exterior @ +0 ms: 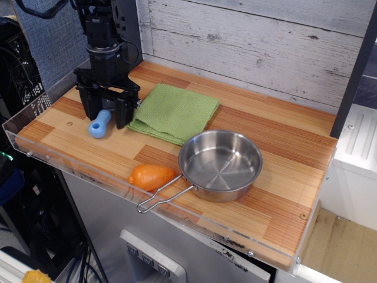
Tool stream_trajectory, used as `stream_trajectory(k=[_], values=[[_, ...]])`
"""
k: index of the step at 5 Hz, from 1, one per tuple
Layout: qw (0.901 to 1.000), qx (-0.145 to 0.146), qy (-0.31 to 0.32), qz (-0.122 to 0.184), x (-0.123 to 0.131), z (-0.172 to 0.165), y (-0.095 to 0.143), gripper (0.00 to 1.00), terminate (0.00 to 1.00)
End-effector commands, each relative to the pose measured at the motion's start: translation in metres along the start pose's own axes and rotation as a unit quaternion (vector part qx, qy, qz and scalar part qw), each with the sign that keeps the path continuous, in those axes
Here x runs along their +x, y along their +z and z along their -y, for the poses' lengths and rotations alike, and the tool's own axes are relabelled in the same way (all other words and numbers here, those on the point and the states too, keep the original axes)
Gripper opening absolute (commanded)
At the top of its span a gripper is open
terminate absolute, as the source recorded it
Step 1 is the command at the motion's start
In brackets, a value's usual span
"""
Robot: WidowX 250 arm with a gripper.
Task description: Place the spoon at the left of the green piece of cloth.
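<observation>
The spoon (98, 125) lies on the wooden table, its light blue handle pointing toward the front left, just left of the green piece of cloth (175, 112). Its grey bowl is hidden behind the gripper. My gripper (106, 117) stands low over the spoon with its black fingers (88, 107) spread wide on either side of it, so it is open. The right finger is close to the cloth's left edge.
A steel pan (221, 165) with a wire handle sits at the front middle, with an orange plastic object (151, 176) to its left. A clear acrylic rim (35, 154) runs along the table's front and left edges. A black post (127, 35) stands behind the gripper.
</observation>
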State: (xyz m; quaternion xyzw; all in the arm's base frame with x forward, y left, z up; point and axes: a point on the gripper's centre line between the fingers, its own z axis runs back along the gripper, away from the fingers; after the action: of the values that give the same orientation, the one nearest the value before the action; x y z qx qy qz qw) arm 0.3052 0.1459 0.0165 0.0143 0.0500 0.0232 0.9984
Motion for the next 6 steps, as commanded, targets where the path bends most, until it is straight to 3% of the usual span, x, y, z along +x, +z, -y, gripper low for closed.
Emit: stream_trajectory(k=[1, 3, 4, 5, 6], values=[[0.9994, 0.013, 0.026, 0.021, -0.010, 0.014, 0.086, 1.00, 0.00], [0.9986, 0.030, 0.035, 0.028, -0.022, 0.015, 0.114, 1.00, 0.00], [0.9965, 0.055, 0.043, 0.046, -0.026, 0.018, 0.123, 1.00, 0.00], [0.9934, 0.071, 0.037, 0.082, -0.029, 0.023, 0.136, 1.00, 0.00], [0.9928, 0.063, 0.030, 0.097, -0.030, 0.026, 0.143, 1.00, 0.00]])
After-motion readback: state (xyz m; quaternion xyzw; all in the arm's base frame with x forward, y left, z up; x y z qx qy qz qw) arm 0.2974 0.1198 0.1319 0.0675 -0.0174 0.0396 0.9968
